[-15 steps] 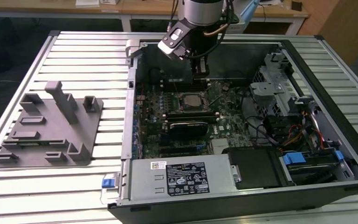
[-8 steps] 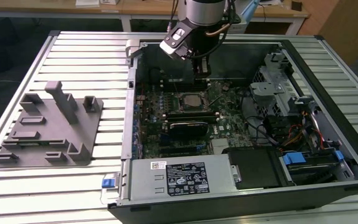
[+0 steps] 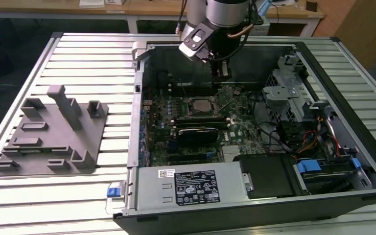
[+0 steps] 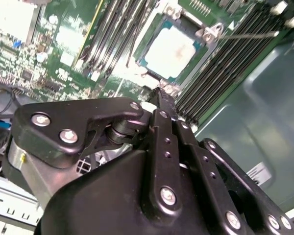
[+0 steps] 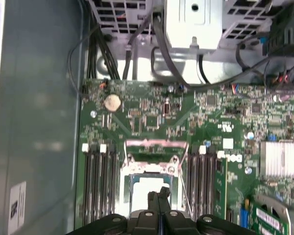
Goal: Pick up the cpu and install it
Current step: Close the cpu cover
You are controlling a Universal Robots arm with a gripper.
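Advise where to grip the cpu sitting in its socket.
Probably by two opposite edges of the cpu, coming straight down from above: it lies flat in the socket, with memory slots alongside, so a sideways approach looks blocked.

Slatted metal table (image 3: 77, 56); wooden desks (image 3: 155, 7) behind.

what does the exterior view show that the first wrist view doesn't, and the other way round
Exterior view: a grey fixture block on the slatted table, and the case's power supply. First wrist view: a round coin battery and a finned silver heatsink on the board. Both: the cpu sitting in its socket, with the gripper just above it, shut and holding nothing.
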